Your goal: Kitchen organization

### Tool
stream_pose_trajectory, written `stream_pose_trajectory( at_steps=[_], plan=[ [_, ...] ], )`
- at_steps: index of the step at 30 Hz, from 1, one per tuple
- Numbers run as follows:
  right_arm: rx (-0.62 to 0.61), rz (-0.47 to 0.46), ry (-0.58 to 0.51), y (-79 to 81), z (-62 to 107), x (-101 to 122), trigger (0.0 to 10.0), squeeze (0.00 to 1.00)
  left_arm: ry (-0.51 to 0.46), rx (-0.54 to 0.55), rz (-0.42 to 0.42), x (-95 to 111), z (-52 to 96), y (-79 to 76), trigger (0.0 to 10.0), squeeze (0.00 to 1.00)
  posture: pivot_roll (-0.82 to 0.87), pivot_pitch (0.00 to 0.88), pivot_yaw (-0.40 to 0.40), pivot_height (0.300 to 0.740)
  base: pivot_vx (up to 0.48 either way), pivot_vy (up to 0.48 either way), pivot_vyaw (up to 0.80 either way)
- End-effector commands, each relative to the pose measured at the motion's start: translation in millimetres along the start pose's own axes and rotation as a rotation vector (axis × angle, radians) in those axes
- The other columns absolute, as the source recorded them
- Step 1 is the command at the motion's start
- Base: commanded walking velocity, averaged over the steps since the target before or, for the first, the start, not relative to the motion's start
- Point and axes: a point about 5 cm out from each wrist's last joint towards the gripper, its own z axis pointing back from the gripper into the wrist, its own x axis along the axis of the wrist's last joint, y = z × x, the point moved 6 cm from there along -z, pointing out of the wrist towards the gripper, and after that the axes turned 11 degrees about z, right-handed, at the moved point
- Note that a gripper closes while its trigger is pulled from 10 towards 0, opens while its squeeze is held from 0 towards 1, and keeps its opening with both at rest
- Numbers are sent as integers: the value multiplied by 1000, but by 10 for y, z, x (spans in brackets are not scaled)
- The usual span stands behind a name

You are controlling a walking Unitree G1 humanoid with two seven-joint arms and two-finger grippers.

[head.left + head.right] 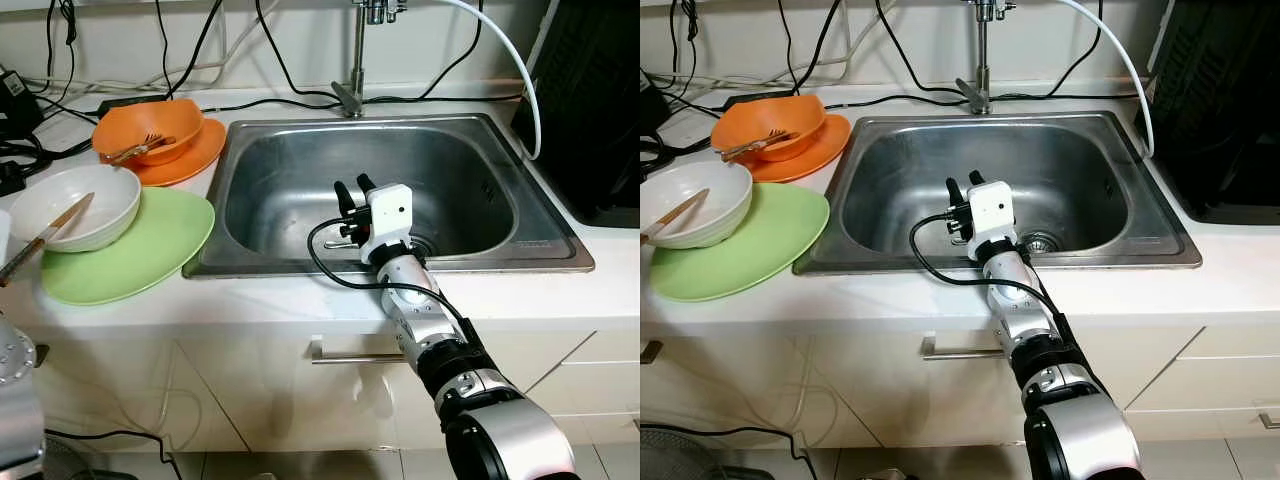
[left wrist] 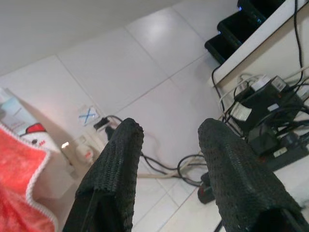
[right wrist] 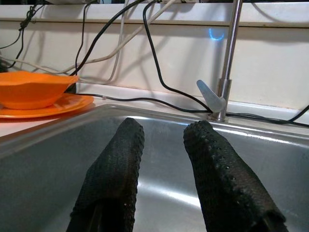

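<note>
The steel sink point(image 1: 300, 150) holds no dishes, with only its drain point(image 1: 1040, 241) and a metal utensil showing at the bottom. On the counter to its left, an orange bowl point(image 1: 150, 130) with a utensil in it sits on an orange plate point(image 1: 190, 160), and a white bowl point(image 1: 70, 205) holding a knife rests on a green plate point(image 1: 140, 255). The right arm reaches forward over the counter edge, and the right gripper point(image 1: 352, 188) hangs inside the basin with fingers apart, holding nothing. The left gripper point(image 2: 166, 145) points down at a tiled floor point(image 2: 106, 63) with cables, fingers apart and empty.
</note>
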Motion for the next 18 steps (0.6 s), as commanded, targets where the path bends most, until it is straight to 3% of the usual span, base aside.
stream_pose_trajectory(
  at_steps=[1,7,18],
  plan=[
    [13,-38,83,105,121,-227,10000,0,-5,43,-26,24,19,65,10000,0,309,39,81,740,0,0,0],
    [9,-39,83,87,135,-239,10000,0,103,62,-8,-183,95,55,10000,0,302,42,83,740,0,0,0],
    [1,-44,74,65,125,-219,10000,0,134,71,18,-167,202,-33,10000,0,299,42,81,740,0,0,0]
  ],
)
